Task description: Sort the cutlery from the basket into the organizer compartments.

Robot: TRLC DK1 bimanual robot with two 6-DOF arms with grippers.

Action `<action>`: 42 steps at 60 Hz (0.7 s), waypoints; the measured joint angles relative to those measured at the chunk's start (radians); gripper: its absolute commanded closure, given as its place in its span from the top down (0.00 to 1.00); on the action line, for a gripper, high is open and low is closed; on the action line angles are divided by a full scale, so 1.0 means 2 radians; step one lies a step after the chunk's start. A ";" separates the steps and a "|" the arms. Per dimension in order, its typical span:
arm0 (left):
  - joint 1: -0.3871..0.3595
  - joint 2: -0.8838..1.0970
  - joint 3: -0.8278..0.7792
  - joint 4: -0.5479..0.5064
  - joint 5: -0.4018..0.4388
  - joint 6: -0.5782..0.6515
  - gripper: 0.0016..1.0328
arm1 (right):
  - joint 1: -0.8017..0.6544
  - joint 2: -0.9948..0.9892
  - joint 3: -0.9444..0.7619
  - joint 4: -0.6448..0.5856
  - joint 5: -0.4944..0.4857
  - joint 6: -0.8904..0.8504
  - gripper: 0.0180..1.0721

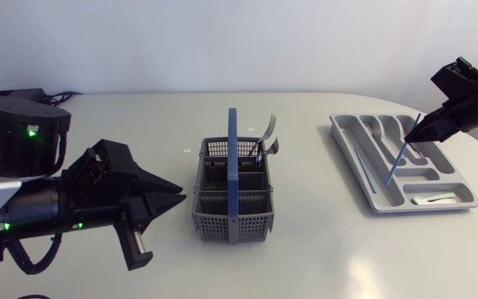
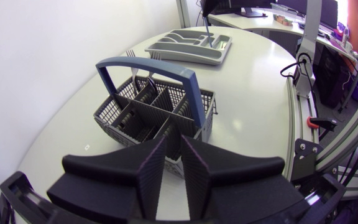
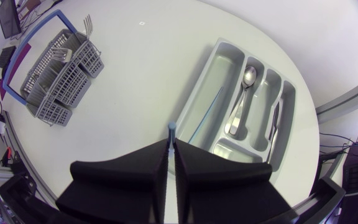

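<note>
Black left gripper (image 2: 174, 144): nearest to us, parked just short of the basket. Jaws a narrow slit apart, nothing between them.
Grey basket (image 1: 210, 223): mid-table, mesh walls, tall blue handle (image 1: 232, 158) arching over it. Well apart from the right gripper.
Forks (image 1: 265, 139): two show at the basket's far corner, tines up, leaning a little. These are left to sort.
Handling, forks: likely stiff, light, smooth metal that could slip. My pick is the neck just under the tines, where they stand clear of the mesh.
Grey organizer (image 1: 344, 133): further off on the right side. A spoon (image 3: 244, 93) lies in one middle slot and a long blue piece (image 3: 205, 115) in the long outer slot.
Blue utensil (image 1: 398, 158): thin, straight, stick-like, slanting down over the organizer's middle slots. Whether its lower end touches the tray, I can't tell.
Handling, utensil: looks light and rigid, but so slim it could pivot in the grip. It is held somewhat above its middle.
Right gripper (image 3: 171, 144): farthest out, above the organizer. Jaws pressed together on the blue utensil, with both its ends poking out.
</note>
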 measured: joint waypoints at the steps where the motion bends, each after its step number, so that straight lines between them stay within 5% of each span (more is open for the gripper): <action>1: 0.000 0.000 0.000 0.000 0.000 0.000 0.19 | -0.001 0.008 0.007 -0.004 0.003 0.000 0.05; 42: 0.000 0.000 0.000 0.000 0.000 0.000 0.19 | 0.012 0.260 0.208 -0.121 0.032 0.025 0.05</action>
